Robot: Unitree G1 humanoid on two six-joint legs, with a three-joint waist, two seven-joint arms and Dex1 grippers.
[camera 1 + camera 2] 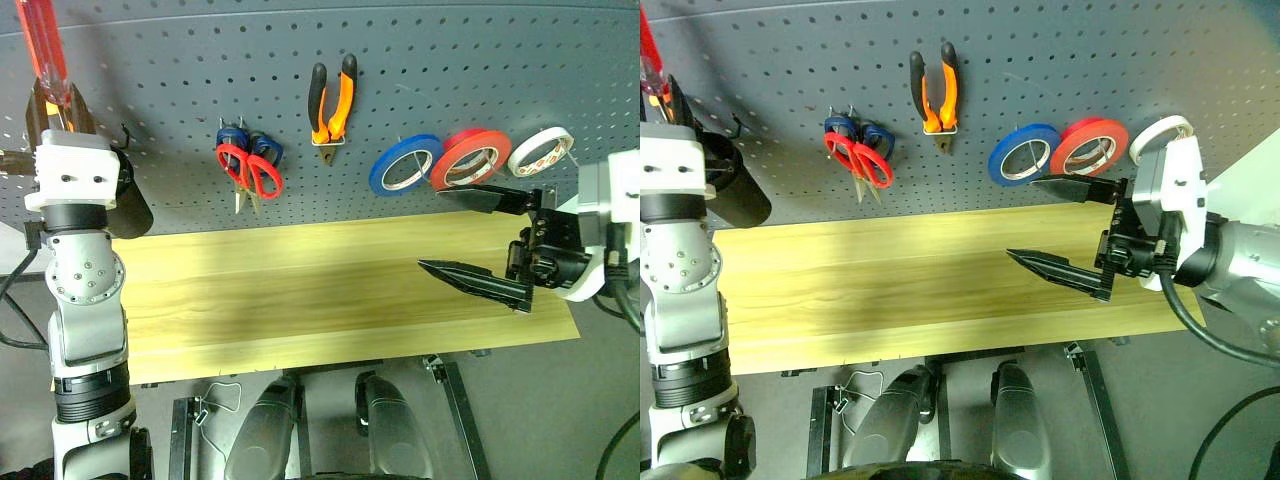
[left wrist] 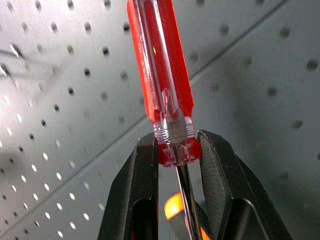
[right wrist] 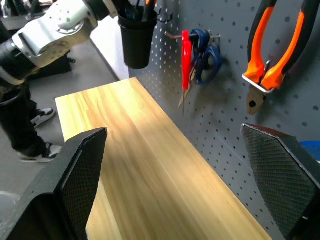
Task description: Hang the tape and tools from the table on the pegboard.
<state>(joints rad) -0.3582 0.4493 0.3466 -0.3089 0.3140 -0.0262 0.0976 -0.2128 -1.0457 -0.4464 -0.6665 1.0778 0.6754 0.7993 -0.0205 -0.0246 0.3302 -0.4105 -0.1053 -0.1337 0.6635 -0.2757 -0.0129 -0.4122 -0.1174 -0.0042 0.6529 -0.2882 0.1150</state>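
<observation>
The left gripper [image 2: 176, 150] was clamped on the screwdriver [image 2: 161, 70], its two black fingers pinching the ribbed collar at the base of the glossy, translucent red handle, with the thin metal shaft running down between them. The handle stood upright and close in front of the pegboard [image 1: 420, 60], a matte dark grey panel dotted with even rows of small round holes. Just beside that arm hung a black cylindrical cup [image 1: 128, 205] on the panel; its contents were hard to make out.

Further along the board, the red-handled scissors [image 1: 252, 170] hung over the blue-handled scissors [image 1: 235, 135] on one hook, blades down. The pliers [image 1: 333, 100], with curved orange-and-black grips, hung jaws down in a small wire loop. Then came the blue roll [image 1: 405, 163], the red roll [image 1: 470, 157] and the small white tape [image 1: 541, 150], overlapping in a row on hooks.

The right gripper [image 1: 478, 240] hovered over the far end of the table [image 1: 300, 300], a smooth plank of pale yellow wood with long straight grain. Its tapered, cross-hatched fingers [image 3: 275, 175] stood wide apart, holding nothing.
</observation>
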